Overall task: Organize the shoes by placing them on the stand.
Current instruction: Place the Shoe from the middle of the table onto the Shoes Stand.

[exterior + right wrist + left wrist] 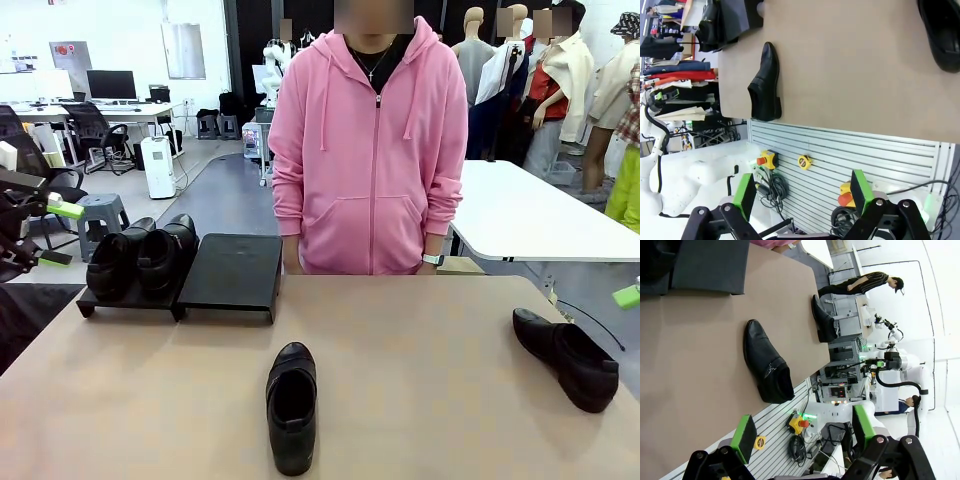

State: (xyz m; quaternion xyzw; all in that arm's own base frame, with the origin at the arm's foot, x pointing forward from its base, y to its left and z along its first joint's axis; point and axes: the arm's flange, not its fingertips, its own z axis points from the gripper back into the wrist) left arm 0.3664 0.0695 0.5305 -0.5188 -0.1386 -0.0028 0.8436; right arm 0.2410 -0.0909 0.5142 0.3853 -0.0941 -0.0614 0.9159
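The shoes (291, 405) were split three ways across the bench (430, 380). Closest in, each wrist view showed its own fingers rising from the bottom edge, spread wide with nothing between them: the left gripper (802, 435) and the right gripper (802, 196). In the front view the left gripper was half cut off by the left edge. Of the right gripper, one green fingertip (627, 295) poked in at the right edge.

A single shoe (767, 365) lay at the lower middle of the front view, toe pointing away from the camera. The left wrist view gave its whole side, with a small bright trim on the upper that the front view left unclear.

The second shoe (567, 357) lay at the right middle of the front view, well apart from the first. The upper right corner of the right wrist view cut it off.

Farther back, at the left middle of the front view, the stand (232, 272) showed two platforms side by side. The left one carried a pair (140, 258) that hid most of its top, while the right one was bare. Both wrist views cut the stand off at their upper left, and there the left wrist view was too dark to make out shoes.

Beyond the far edge stood a person (370, 150) in a pink hoodie, hands mostly hidden behind the bench.
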